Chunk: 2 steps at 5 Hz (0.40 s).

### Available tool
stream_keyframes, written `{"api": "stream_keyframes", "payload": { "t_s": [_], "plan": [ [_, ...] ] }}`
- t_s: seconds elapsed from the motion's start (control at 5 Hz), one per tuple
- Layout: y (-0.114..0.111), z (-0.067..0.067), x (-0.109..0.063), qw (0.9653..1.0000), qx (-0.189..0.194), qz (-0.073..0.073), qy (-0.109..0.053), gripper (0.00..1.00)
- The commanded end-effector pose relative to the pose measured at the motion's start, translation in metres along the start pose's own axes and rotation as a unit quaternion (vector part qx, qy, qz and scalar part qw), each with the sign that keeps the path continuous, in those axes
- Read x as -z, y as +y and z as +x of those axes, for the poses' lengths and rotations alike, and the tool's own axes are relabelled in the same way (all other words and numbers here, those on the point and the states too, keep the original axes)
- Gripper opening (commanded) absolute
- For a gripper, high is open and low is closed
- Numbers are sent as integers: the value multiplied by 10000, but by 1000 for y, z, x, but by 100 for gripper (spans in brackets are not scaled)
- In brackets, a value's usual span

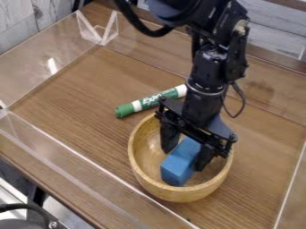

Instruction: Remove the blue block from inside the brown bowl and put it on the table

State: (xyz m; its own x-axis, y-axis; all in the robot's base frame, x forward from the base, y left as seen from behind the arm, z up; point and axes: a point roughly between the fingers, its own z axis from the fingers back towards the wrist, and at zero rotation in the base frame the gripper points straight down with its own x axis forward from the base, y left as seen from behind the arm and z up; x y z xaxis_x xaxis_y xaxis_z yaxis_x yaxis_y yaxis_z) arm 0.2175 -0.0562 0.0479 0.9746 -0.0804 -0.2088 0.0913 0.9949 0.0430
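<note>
The brown bowl sits on the dark-brown tabletop, a round vessel of light, honey-toned wood with a thick, smoothly curved rim. Its inner wall shows paler than the boards around it. Inside, toward the near part of the bowl, is the blue block, a small bright-blue brick shape with plain, flat faces and straight edges. It lies at a slant, its upper end close to the dark fingers.

The claw reaches down into the bowl from above, matte black and angular, with jointed, knobbly parts that hide some of the bowl's interior. Whether it stands wide or narrow I cannot tell, because its dark parts overlap; nor can I tell whether it touches the block. Above it, the black arm is built of rounded housings and bulky joints, with 1 thin dark cable looping at its side.

Just beyond the bowl, on the side away from the camera, lies a marker, a slim cylinder with a green end and a green-and-white barrel, set diagonally on the wood. The tabletop has a streaked grain and is edged by low, clear acrylic walls that catch pale reflections. Near the far left edge, a clear angular piece shows whitish edges.
</note>
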Motion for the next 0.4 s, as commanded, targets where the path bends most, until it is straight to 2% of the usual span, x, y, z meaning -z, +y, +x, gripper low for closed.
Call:
{"api": "stream_keyframes", "payload": {
  "t_s": [0.0, 0.2],
  "plan": [
    [-1, 4, -15, 9995, 9, -24, -326, 0],
    [-1, 3, -16, 9994, -35, -23, -333, 100]
  ]
}}
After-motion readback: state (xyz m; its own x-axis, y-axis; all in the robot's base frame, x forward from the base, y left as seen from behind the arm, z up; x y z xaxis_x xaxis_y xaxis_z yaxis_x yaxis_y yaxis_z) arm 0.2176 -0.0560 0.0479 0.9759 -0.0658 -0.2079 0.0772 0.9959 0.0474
